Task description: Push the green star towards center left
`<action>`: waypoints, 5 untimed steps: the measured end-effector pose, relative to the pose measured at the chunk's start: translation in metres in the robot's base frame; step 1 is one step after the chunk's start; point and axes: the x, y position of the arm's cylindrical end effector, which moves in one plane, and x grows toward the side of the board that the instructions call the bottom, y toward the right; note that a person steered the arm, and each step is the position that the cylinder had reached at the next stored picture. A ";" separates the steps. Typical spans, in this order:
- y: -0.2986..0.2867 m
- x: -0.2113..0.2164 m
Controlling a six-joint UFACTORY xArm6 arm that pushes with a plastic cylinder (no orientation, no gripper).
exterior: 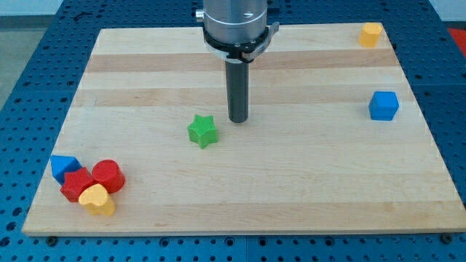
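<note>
The green star (pixel 203 131) lies on the wooden board (pixel 240 196), a little left of the board's middle. My tip (pixel 238 120) is down on the board just to the star's right and slightly toward the view's top, with a small gap between them. The rod rises from the tip to the grey arm mount at the view's top.
A blue block (pixel 63 167), a red block (pixel 76 184), a red cylinder (pixel 108 175) and a yellow block (pixel 97 199) cluster at the bottom left corner. A blue cube (pixel 383 105) sits at the right edge. An orange block (pixel 370 34) sits at the top right corner.
</note>
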 end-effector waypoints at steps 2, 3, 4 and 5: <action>-0.040 0.019; -0.067 0.026; -0.092 0.027; -0.089 0.027</action>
